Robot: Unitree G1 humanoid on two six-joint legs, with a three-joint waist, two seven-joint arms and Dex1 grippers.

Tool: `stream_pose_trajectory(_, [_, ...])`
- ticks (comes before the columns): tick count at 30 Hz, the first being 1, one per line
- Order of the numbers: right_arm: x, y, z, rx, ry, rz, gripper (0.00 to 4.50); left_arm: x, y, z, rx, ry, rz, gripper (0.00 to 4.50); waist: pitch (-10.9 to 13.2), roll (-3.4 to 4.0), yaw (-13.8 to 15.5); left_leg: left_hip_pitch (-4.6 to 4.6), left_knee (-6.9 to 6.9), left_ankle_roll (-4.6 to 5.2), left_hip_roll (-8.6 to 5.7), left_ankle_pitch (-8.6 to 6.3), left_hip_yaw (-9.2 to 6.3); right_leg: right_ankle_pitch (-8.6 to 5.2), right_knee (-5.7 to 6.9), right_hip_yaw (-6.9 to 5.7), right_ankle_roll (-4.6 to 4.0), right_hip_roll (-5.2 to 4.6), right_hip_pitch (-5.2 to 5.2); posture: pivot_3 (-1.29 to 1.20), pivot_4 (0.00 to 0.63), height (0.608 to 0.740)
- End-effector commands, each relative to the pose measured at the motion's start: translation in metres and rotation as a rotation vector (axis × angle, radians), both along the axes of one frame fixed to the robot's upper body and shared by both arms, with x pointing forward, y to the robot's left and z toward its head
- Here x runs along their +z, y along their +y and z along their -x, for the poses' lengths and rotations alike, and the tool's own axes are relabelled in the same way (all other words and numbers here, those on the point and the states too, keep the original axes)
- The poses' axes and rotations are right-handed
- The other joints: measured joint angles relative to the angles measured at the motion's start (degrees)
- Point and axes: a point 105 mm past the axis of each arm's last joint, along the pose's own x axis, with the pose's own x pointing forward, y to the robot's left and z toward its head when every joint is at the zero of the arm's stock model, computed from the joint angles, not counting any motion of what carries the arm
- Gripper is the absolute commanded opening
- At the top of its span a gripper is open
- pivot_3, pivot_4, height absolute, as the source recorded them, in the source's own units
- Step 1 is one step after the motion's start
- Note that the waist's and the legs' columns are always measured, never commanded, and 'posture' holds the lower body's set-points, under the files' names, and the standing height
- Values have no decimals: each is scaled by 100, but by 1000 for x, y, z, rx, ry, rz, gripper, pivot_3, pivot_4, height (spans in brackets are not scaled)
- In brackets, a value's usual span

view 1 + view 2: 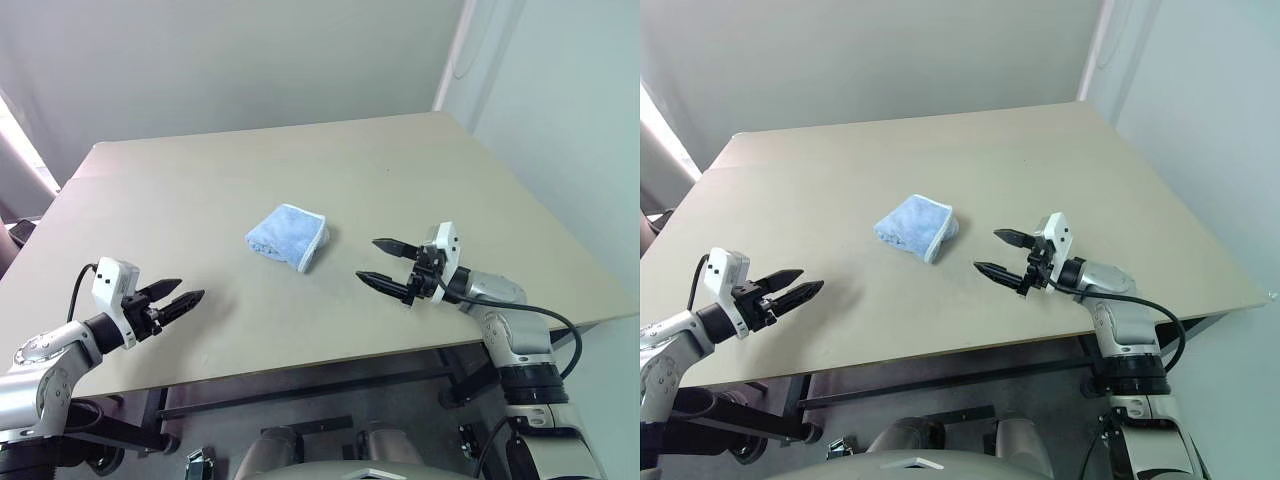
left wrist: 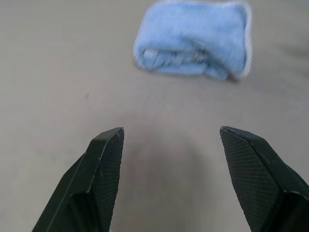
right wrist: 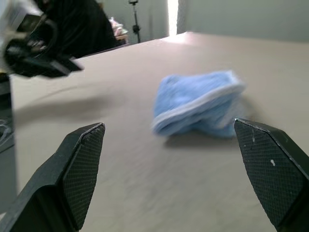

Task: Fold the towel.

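a bare beige table [image 1: 200, 200] stands before pale grey walls [image 1: 250, 60].

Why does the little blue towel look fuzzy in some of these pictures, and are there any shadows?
Right wrist view: the towel is smeared, as by motion. Left wrist view: it is softly out of focus behind sharper fingers. Left eye view: crisp, a faint shadow under the left gripper.

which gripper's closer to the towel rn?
The right gripper: it hangs open just beside the folded towel. The left gripper, also open, sits farther off near the table's front edge.
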Motion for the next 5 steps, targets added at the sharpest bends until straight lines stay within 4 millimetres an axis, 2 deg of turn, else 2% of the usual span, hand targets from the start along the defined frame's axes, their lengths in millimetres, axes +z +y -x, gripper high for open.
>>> stream_pose_trajectory(1, [12,-2,-6,-1,-45,0,4464,1,3,3,-2,-28,-41,3360,-1,-1,19,-2,-2,1,0,0,0,0,-5,0,0,-1,-2,0,0,740])
stream_pose_trajectory(5, [11,4,-13,2,-46,5,4464,-1,9,6,18,-10,-45,3360,0,-1,62,-19,-6,9,-2,5,1,1,-7,1,0,-1,-22,0,0,740])
